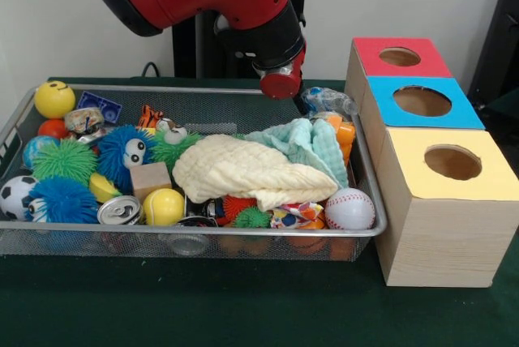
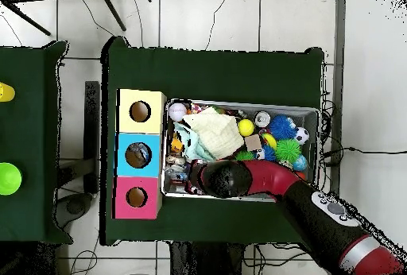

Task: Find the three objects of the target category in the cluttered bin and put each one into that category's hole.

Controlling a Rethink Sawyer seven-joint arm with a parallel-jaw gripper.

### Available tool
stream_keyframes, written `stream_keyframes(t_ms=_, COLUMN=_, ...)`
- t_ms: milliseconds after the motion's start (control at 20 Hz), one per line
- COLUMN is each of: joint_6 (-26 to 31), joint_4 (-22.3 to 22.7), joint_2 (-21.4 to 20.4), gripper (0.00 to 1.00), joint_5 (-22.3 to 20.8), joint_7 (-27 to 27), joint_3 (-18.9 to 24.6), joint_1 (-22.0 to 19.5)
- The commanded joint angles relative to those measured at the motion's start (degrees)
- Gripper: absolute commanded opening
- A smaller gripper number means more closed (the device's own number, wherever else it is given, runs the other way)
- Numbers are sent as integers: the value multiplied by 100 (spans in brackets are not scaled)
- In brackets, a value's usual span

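Note:
The wire-mesh bin (image 1: 203, 232) lies on the green table, full of toys; it also shows in the overhead view (image 2: 246, 102). The blue-faced box's hole (image 1: 422, 101) is the middle one of three boxes at the bin's right; in the overhead view the hole (image 2: 137, 155) lies left of the bin. My arm's red wrist (image 1: 281, 83) hangs over the bin's far right corner, near the blue box. My gripper (image 2: 195, 178) shows only as a dark shape beyond the wrist. What it holds, if anything, is hidden.
The red-faced box (image 1: 400, 57) and the yellow-faced box (image 1: 452, 162) flank the blue one. In the bin lie a cream cloth (image 1: 243, 170), a mint cloth (image 1: 304, 143), a baseball (image 1: 349, 207), a soccer ball (image 1: 15, 195), a can (image 1: 120, 211), a wooden block (image 1: 151, 178) and fuzzy balls.

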Motion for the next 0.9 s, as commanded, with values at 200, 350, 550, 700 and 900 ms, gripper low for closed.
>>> stream_keyframes(t_ms=200, joint_6=768, joint_4=-405, joint_2=-173, gripper=0, joint_5=419, joint_7=100, joint_3=592, joint_1=-255)
stream_keyframes(t_ms=350, joint_6=776, joint_4=-333, joint_2=-224, gripper=0, joint_5=451, joint_7=102, joint_3=707, joint_1=-332)
stream_keyframes(t_ms=550, joint_6=745, joint_4=-281, joint_2=-287, gripper=0, joint_5=496, joint_7=230, joint_3=757, joint_1=-348)
stream_keyframes(t_ms=700, joint_6=740, joint_4=-192, joint_2=-438, gripper=0, joint_5=581, joint_7=355, joint_3=815, joint_1=-348)
stream_keyframes(t_ms=900, joint_6=731, joint_4=-95, joint_2=-574, gripper=0, joint_5=683, joint_7=495, joint_3=869, joint_1=-316)
